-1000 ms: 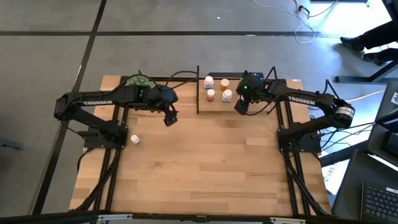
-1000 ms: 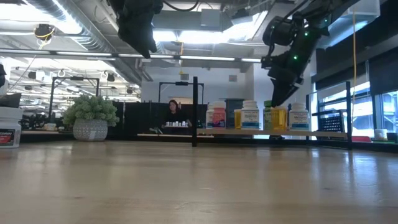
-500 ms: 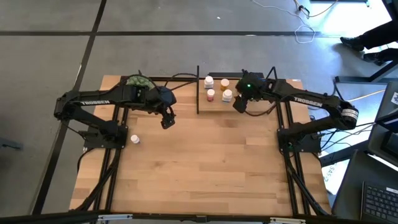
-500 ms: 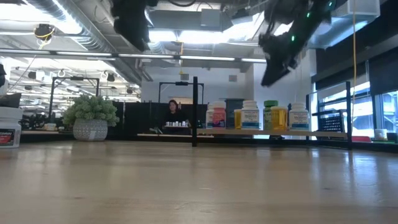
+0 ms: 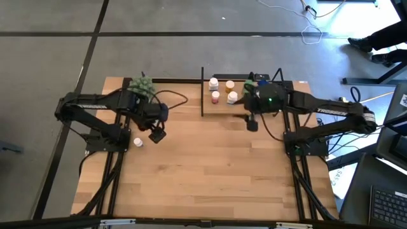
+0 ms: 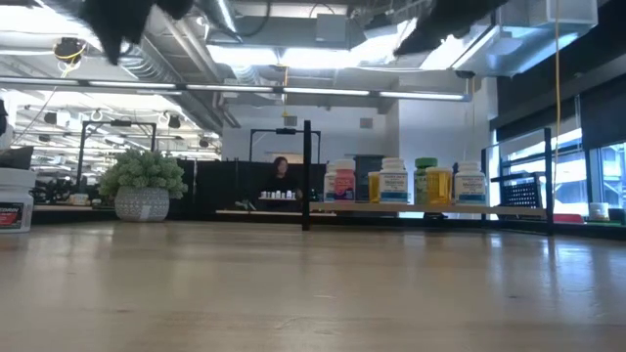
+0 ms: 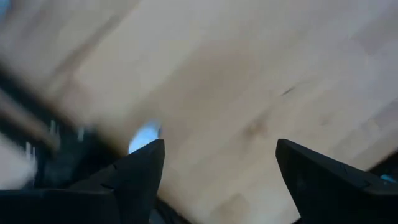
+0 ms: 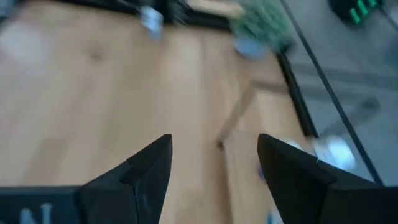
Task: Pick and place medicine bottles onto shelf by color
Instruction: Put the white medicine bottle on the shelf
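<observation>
Bottles (image 5: 222, 90) stand grouped on the shelf (image 5: 280, 105); one white bottle (image 5: 137, 142) waits on the surface. Your left gripper (image 5: 156, 135) has swung toward it, jaws wide and empty. Your right gripper (image 5: 252, 123) has withdrawn from the shelf, jaws apart, empty.

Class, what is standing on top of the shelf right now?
On the shelf, four medicine bottles show from above; the right gripper arm covers the rest.

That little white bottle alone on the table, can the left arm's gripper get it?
Probably yes. The left gripper hangs open beside the white bottle, with only bare table between them.
</observation>
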Controlling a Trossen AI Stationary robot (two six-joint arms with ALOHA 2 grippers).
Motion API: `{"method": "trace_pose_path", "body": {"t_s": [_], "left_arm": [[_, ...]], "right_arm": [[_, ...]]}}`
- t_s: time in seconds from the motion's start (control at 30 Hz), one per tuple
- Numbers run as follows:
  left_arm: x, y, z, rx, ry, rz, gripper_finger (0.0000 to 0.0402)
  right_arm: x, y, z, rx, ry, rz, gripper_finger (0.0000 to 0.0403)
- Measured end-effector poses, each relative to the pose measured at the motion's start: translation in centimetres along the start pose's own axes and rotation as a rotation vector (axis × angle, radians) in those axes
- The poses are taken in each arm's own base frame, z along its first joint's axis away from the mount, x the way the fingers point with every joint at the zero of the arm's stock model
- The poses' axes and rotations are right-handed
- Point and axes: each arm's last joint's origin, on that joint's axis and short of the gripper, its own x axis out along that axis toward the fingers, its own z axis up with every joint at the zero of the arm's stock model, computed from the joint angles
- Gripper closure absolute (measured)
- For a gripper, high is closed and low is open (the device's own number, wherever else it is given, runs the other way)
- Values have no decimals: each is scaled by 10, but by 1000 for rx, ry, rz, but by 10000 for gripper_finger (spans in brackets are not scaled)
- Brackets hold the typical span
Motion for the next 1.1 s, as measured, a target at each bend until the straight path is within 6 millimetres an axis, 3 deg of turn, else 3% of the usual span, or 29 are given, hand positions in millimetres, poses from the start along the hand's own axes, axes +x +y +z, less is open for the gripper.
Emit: {"method": "trace_pose_path", "body": {"t_s": [0.17, 0.73, 1.1], "left_arm": [[8, 1, -16, -184, 72, 96, 99], [50, 4, -41, -8, 148, 250, 99], [103, 27, -61, -10, 267, 366, 99]], "right_arm": [[-5, 9, 11, -68, -119, 70, 164], [-6, 9, 14, -97, -151, 65, 164], [-6, 9, 14, -94, -152, 66, 164]]}}
